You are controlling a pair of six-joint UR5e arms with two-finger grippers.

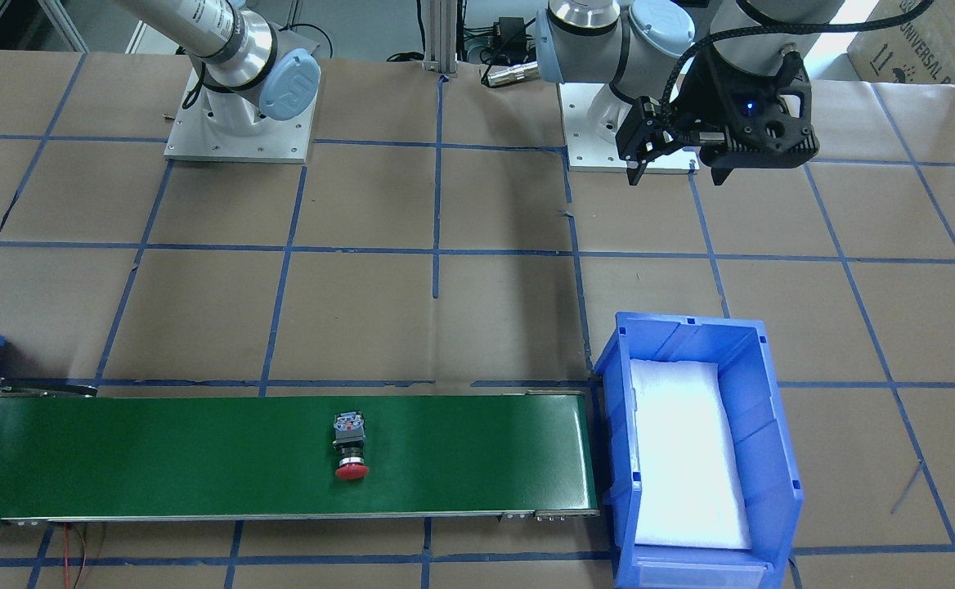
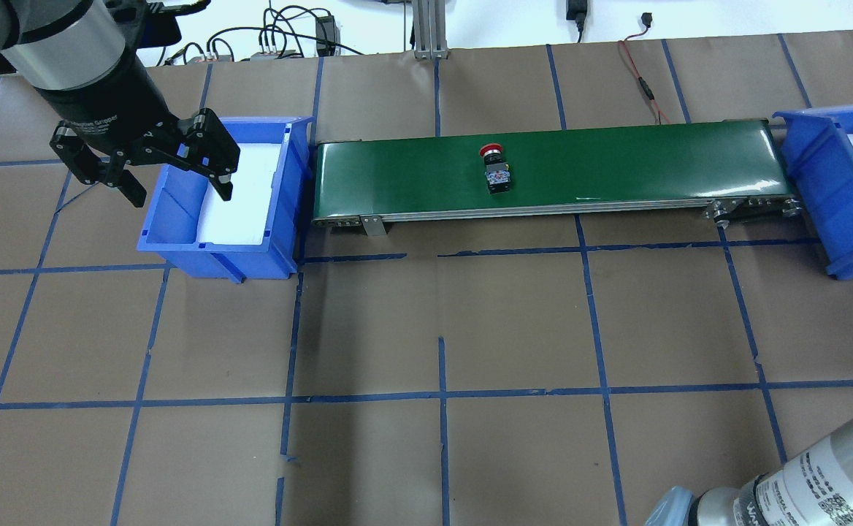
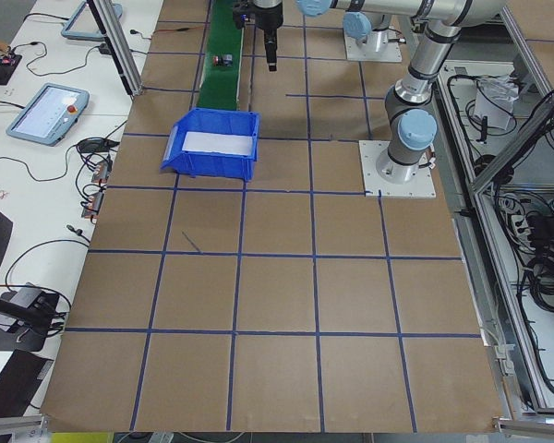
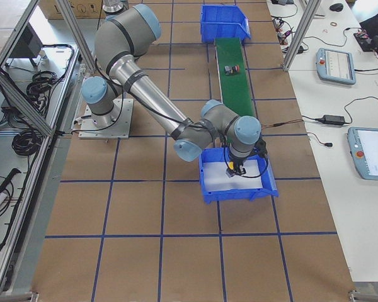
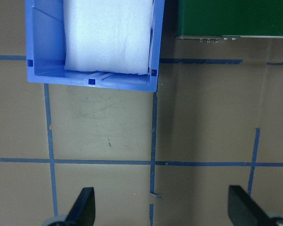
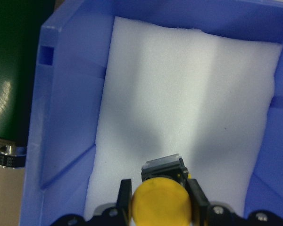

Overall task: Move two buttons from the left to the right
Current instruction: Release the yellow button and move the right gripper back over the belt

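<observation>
Right gripper (image 6: 161,197) is pinching the yellow button (image 6: 161,208). One black finger (image 6: 198,200) sits on each side of it, tight against the body just behind the cap. The cap is a round, plain yellow mushroom that faces the wrist camera. Behind it is a black block body with a pale grey end face pointing down at the foam. I cannot tell whether that face touches the foam or hangs just over it.

This happens inside the right blue bin (image 6: 61,117), above its white foam pad (image 6: 188,84) and toward one end of the pad. From the right side, the right arm bends down into that bin (image 4: 239,194) at the end of the belt.

Left gripper (image 2: 178,194) is spread wide with nothing between the fingers. The wrist view shows only brown table paper and blue tape lines between the two tips (image 5: 85,207). It hangs above the table on the robot's side of the left blue bin (image 2: 215,254). That bin is lined with a white foam pad (image 2: 244,190).

The red button (image 2: 496,166) lies on its side on the green conveyor belt (image 2: 616,168), about mid-length and well apart from both bins. Its red cap points away from the robot, and its black-grey body points toward the robot. In the front view it (image 1: 351,448) sits roughly in the middle of the belt's width.
</observation>
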